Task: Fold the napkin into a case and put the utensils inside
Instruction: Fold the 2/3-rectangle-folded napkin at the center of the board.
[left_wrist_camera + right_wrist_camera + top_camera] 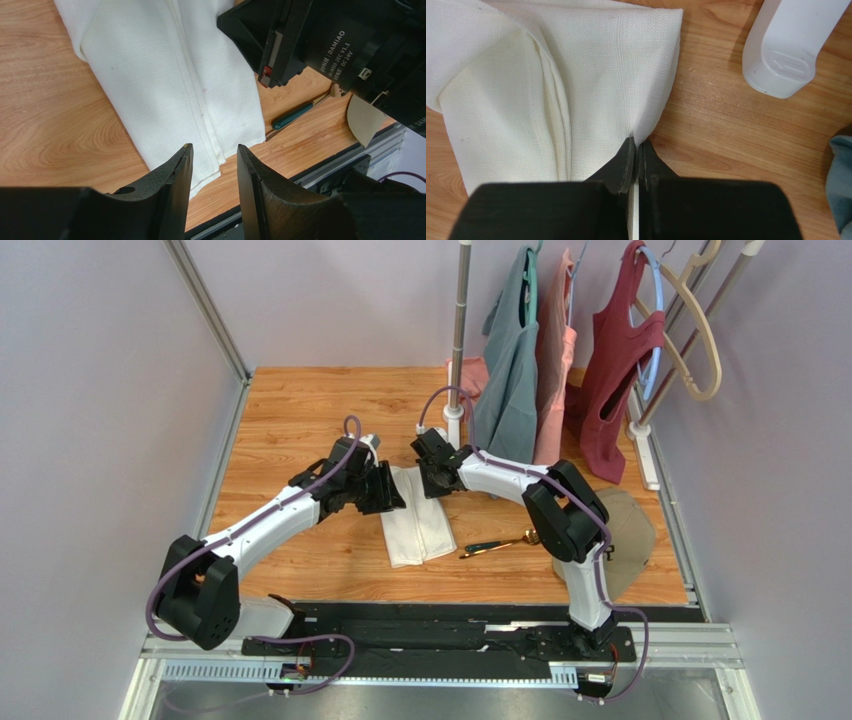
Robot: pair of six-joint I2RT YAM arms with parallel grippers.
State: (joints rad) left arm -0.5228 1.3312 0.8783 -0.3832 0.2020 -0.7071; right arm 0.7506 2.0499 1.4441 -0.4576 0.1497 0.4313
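Overhead first: the white napkin (418, 525) lies as a long folded strip in the middle of the wooden surface (290, 410), and both arms meet at its far end. The left end effector (385, 490) sits by the strip's left edge and the right end effector (432, 478) by its right edge. The utensils (497, 544) lie on the wood just to the right of the cloth, apart from it and not yet inside. Garments (520, 350) hang at the back.

Over to the left wrist: the left end effector (214, 150) is open, its fingers apart with nothing between them, poised above the napkin (170, 75). A stitched seam runs down the cloth. One green utensil handle (292, 116) shows past the napkin's corner.

Now the right wrist: the right end effector (636, 150) is closed, pinching the napkin (591, 75) at its right edge, with a sliver of white caught between the fingers. The layers overlap with a loose pleat down the middle. A white rack foot (788, 55) stands close by.

So this looks like the folding step, and the case isn't finished. The next move calls for the right arm to carry that pinched edge without dragging the lower layers. The left would steady the strip, and the cutlery waits until a pocket exists.
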